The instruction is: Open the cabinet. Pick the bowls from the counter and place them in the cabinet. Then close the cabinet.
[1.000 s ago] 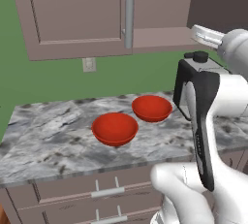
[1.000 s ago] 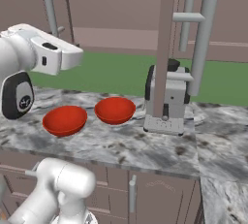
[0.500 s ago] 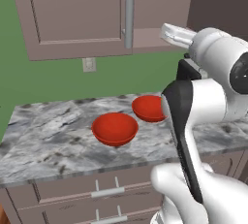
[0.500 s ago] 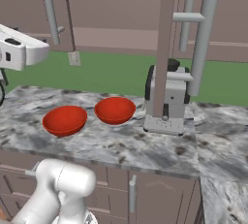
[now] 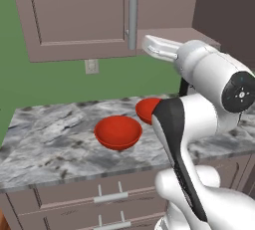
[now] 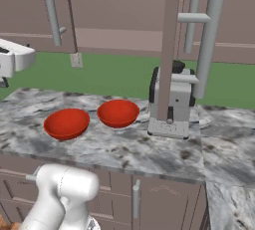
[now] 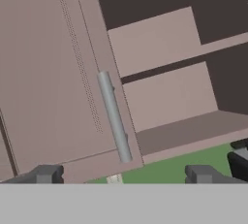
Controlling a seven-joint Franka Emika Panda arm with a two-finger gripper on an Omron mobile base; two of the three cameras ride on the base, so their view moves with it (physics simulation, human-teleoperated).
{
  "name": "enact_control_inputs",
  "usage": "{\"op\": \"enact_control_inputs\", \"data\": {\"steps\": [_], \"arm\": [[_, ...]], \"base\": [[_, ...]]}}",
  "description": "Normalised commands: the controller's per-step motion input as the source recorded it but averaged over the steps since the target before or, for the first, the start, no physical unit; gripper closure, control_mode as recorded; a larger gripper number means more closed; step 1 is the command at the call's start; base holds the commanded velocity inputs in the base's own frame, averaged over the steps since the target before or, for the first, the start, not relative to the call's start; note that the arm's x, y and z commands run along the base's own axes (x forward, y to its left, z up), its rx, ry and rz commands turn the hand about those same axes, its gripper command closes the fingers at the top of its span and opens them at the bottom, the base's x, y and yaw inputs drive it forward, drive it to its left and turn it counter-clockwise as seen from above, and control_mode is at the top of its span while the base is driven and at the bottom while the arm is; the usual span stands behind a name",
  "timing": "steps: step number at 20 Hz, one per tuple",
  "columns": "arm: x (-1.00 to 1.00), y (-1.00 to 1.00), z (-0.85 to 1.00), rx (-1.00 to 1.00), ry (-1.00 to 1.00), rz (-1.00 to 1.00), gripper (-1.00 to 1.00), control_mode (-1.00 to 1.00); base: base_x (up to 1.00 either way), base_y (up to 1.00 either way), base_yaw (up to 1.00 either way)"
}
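The cabinet (image 7: 160,72) is seen half-opened: right door (image 6: 169,50) swung out edge-on, shelf exposed, left door (image 5: 79,15) shut with its handle (image 7: 114,116) centred ahead of the gripper (image 7: 123,174), whose jaws are spread wide and empty. Opening is judged the step in hand; the handle is to be approached and clamped next. Both bowls (image 6: 66,123) (image 6: 118,113) are left mid-counter (image 6: 124,149) beside the coffee machine (image 6: 172,99); the far bowl is partly hidden by the arm in the left base view.
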Motion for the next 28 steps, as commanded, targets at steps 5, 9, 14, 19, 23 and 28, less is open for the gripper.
{"op": "enact_control_inputs", "data": {"steps": [5, 9, 14, 19, 23, 28], "arm": [[0.20, 0.07, -0.02, -0.06, 0.00, 0.02, -1.00, -1.00], [0.39, 0.06, 0.00, -0.10, 0.00, 0.00, -1.00, -1.00], [0.50, 0.14, -0.01, -0.13, 0.00, 0.00, -1.00, -1.00], [0.49, 0.07, -0.14, -0.10, 0.00, 0.00, -1.00, -1.00], [0.45, 0.00, -0.24, -0.07, 0.00, 0.00, -1.00, -1.00], [0.46, 0.00, -0.29, -0.02, 0.00, 0.00, -1.00, -1.00]], "base": [[0.00, 0.00, 0.00], [0.00, 0.00, 0.00], [0.00, 0.00, 0.00], [0.00, 0.00, 0.00], [0.00, 0.00, 0.00], [0.00, 0.00, 0.00]]}}
